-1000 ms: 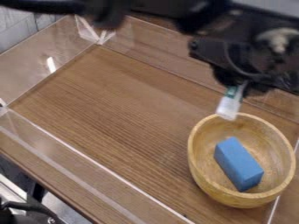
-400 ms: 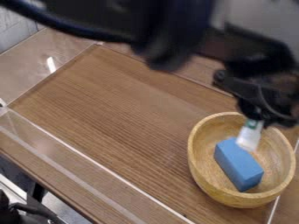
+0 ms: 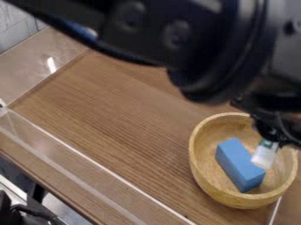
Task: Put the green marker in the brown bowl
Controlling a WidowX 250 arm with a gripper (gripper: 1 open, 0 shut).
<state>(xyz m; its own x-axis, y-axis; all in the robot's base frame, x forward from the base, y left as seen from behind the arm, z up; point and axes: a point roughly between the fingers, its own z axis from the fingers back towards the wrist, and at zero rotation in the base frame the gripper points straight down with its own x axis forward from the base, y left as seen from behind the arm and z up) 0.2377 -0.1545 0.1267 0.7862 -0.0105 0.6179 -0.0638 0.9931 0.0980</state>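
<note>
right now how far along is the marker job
Done: the green marker has been picked up and carried over the brown bowl. In hand: the gripper holds it shut, its lower end hanging inside the rim beside the blue block. Left: release it into the bowl and withdraw.

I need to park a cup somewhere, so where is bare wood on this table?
The wooden tabletop lies bare left of the round light-brown wooden bowl, out to the clear side wall. The bowl is crowded: blue rectangular block, green-and-white marker and gripper.
</note>
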